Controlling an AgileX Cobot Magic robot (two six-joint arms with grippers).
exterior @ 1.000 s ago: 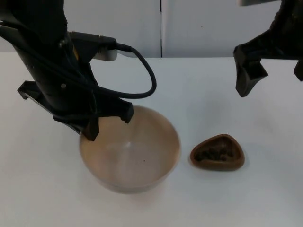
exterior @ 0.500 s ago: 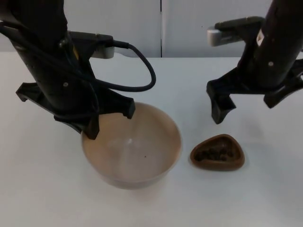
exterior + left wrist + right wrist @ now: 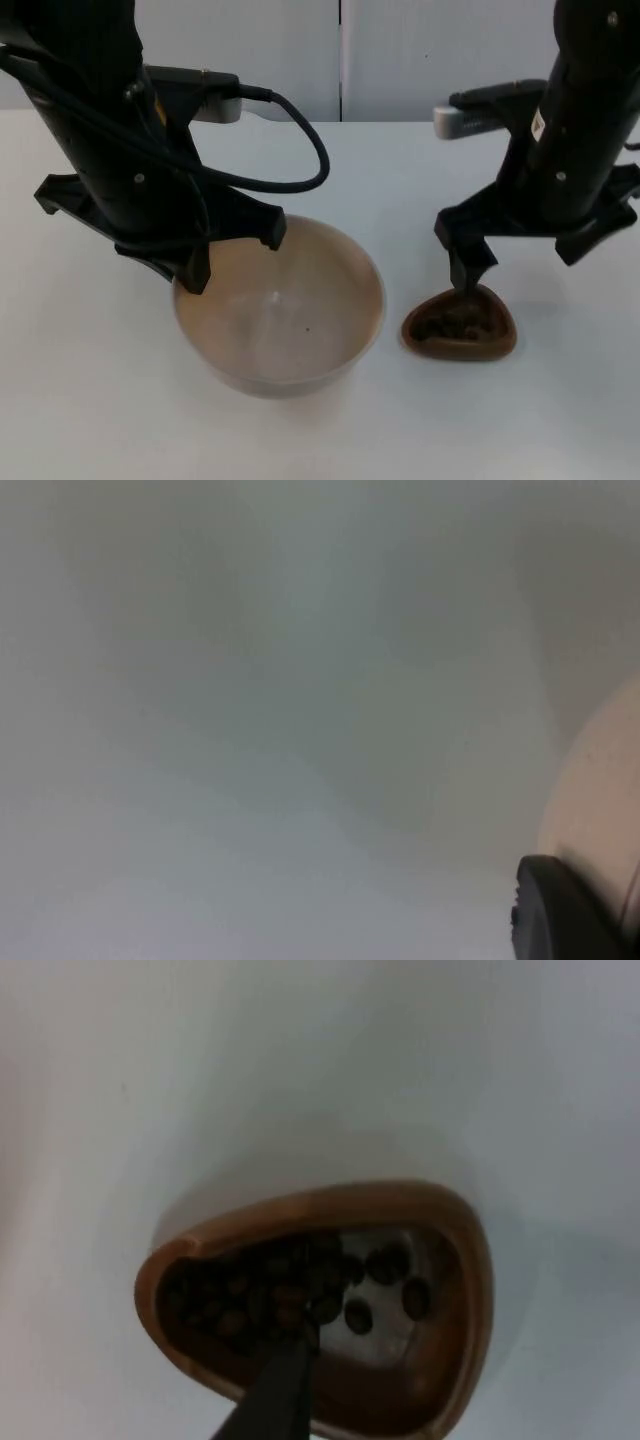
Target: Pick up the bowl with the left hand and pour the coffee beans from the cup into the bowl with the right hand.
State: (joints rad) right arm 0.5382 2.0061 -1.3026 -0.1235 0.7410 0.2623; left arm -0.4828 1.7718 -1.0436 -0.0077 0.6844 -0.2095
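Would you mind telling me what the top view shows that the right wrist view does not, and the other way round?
Top view alone: the bowl, pale and round, with the left gripper at its far rim, and the right gripper reaching down to the far rim of the cup. Right wrist view alone: single coffee beans told apart, heaped to one side with bare floor beside them, and a dark fingertip dipping inside the rim. Both: the brown, rounded-triangular cup with beans on the white table.
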